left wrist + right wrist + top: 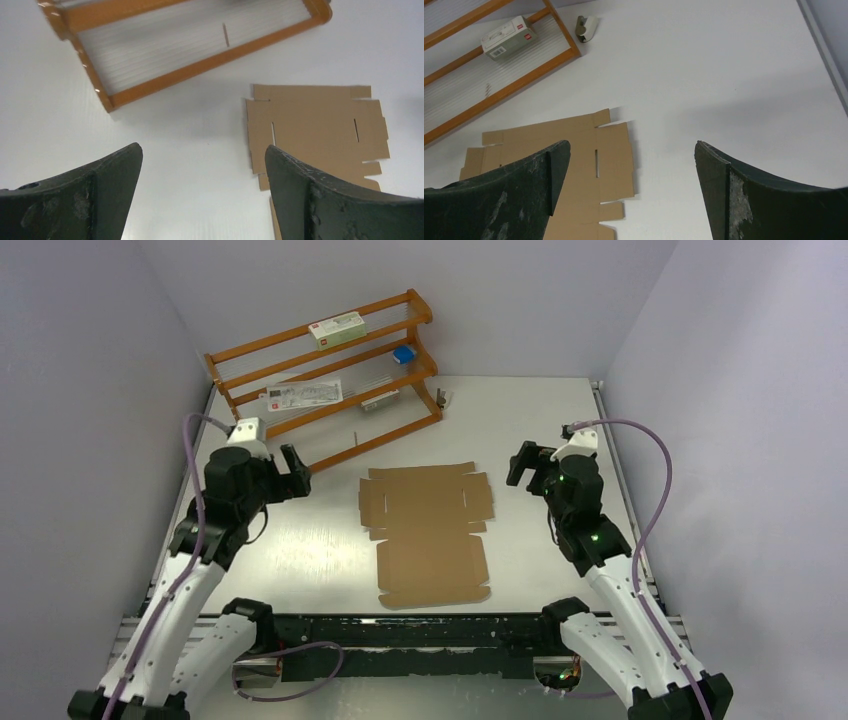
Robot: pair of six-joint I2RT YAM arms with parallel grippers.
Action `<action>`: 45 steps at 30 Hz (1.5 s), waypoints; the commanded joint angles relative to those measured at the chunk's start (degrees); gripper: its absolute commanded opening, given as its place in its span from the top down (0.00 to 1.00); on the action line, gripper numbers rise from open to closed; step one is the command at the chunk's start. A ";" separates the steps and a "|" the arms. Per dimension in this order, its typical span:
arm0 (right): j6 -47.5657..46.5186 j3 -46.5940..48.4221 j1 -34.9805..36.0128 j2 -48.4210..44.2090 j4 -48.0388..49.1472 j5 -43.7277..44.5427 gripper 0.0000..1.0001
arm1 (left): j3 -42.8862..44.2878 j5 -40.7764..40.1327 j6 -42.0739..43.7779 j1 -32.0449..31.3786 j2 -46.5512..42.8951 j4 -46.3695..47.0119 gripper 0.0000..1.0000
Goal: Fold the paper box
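The paper box [430, 540] lies flat between left end effector [297, 471] and right end effector [522, 466] — both gaping.

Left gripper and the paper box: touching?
Apart. The top view shows the left gripper off to the side of the flat paper box, with a strip of bare table between them.

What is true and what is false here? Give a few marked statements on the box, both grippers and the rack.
The paper box lies flat and unfolded on the table. True.
The left gripper is shut on a flap. False: it is open and empty.
The right gripper is open and holds nothing. True.
The wooden rack stands at the table's far right. False: it is at the far left.
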 commanded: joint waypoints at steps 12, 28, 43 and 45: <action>0.44 -1.44 0.31 3.84 5.33 -4.05 0.00 | 0.06 6.48 -6.65 -5.09 25.69 6.52 0.03; -1.11 -1.61 0.34 4.00 5.39 -4.14 0.00 | 10.67 0.09 -4.27 -4.86 51.41 14.02 0.03; -1.58 -0.98 0.35 5.28 5.48 -4.40 0.00 | 25.21 -0.53 0.20 0.82 67.01 15.44 0.03; -1.43 -0.91 0.32 5.62 5.40 -4.62 0.00 | 27.25 -0.75 0.63 1.18 68.13 15.27 0.03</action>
